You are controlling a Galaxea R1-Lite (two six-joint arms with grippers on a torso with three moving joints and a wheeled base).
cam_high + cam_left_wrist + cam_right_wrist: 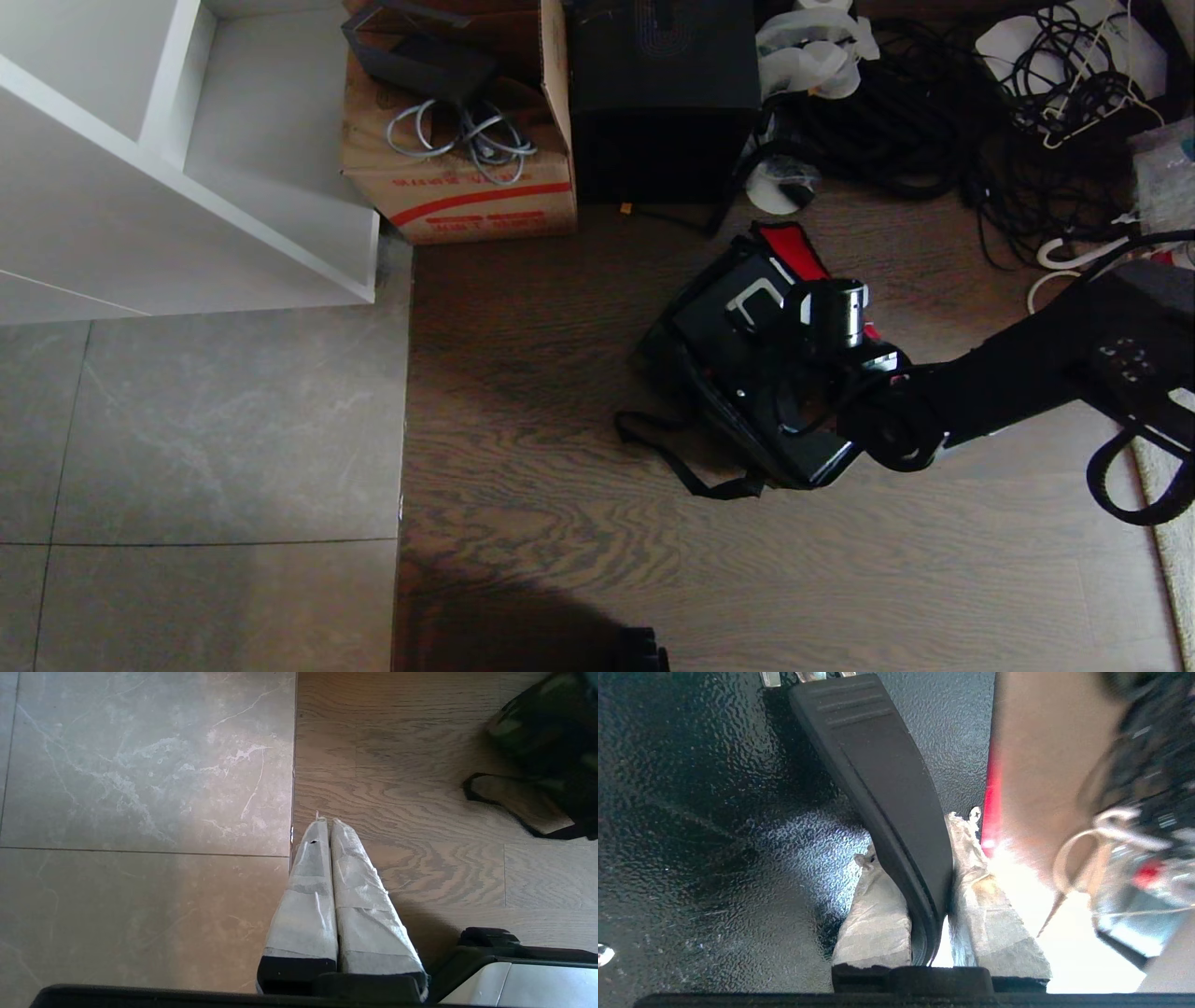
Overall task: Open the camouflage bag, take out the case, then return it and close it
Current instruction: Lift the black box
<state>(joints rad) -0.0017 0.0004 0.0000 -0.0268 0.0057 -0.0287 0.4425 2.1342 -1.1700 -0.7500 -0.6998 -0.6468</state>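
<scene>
The camouflage bag [714, 411] lies open on the wood floor, its red lining [794, 247] turned up at the far end. The flat black case [714, 322] rests in the opening, one silver bracket [752, 303] showing. My right gripper [805, 369] reaches in from the right and is shut on the case's black handle bar [878, 765]; the taped fingers [878, 919] press it from both sides, gripper [911, 837]. The case's pebbled lid [714, 812] fills that view beside the red lining [992, 798]. My left gripper [325, 822] hangs shut and empty, well away from the bag [546, 728].
A brown carton [467, 177] and a taller black box [663, 93] stand behind the bag. Tangled black cables [934, 112] cover the far right. A white shelf unit [187, 159] sits at the far left above grey tiles. The bag's strap [681, 471] trails on the floor.
</scene>
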